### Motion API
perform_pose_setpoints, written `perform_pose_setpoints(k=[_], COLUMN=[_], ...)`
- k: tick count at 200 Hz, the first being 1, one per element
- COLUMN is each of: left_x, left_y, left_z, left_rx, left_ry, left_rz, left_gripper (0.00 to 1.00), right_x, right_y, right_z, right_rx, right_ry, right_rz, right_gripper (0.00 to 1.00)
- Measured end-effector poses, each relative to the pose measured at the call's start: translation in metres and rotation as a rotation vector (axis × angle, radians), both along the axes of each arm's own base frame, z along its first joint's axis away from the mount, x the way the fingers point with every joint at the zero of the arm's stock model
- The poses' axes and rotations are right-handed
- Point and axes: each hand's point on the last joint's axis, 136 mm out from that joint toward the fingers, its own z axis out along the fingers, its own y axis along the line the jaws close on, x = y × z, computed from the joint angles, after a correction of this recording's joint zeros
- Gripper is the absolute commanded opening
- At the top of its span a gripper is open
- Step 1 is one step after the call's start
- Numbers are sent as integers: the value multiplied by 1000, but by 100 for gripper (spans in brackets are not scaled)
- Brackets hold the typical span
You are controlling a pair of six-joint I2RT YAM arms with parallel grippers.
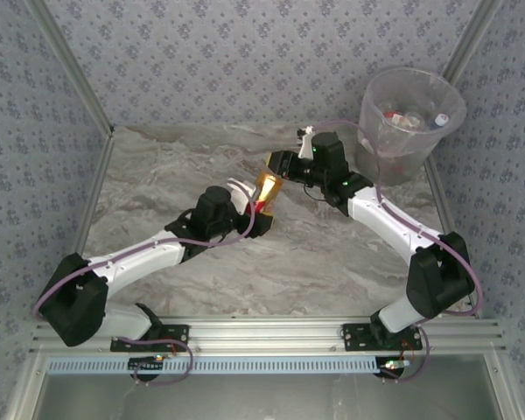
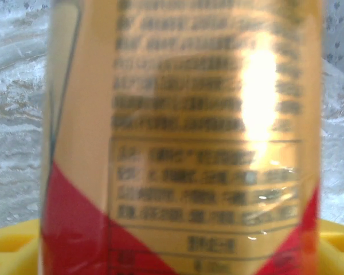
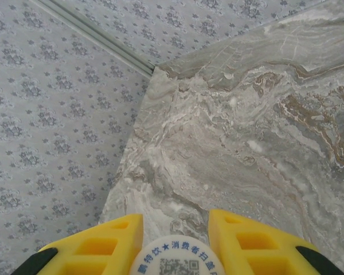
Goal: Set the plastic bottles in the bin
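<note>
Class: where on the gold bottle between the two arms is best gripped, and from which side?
Grip the gold bottle at its white cap, coming from the right gripper's side: the cap end points that way and fits between those fingers.

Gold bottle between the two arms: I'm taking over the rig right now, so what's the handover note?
Right gripper: shut on the white cap of the gold bottle.
Left gripper: fingers on either side of the gold bottle's body; can't tell if it grips.
Done: other bottles lie in the bin, at the far right.
Left: probably carry the gold bottle to the bin and drop it in.
</note>
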Motion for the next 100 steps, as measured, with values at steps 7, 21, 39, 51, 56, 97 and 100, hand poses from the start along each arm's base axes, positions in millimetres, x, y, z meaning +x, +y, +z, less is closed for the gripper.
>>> perform_pose_setpoints(k=[7, 21, 39, 51, 56, 97, 100], left_x=[1, 3, 4, 4, 4, 2, 2], left_y=[-1, -3, -4, -4, -4, 0, 2], left_z=[2, 9, 15, 15, 15, 37, 39], left_rx=[-5, -18, -28, -29, -29, -70, -76], left_ry=[0, -7, -17, -17, -17, -56, -61], left_rz=[1, 2, 0, -1, -1, 9, 13], left_gripper=[99, 99, 99, 100, 100, 100, 99], right_x=[-1, 0, 0, 0, 0, 0, -1], right_y=[0, -1, -2, -3, -3, -6, -6], right_z=[-2, -3, -5, -6, -7, -12, -13], right_rx=[-8, -18, -28, -34, -38, -59, -61], right_ry=[3, 2, 1, 2, 3, 16, 19], right_rz=[1, -4, -8, -9, -10, -18, -18], right_gripper=[0, 0, 0, 0, 0, 0, 0])
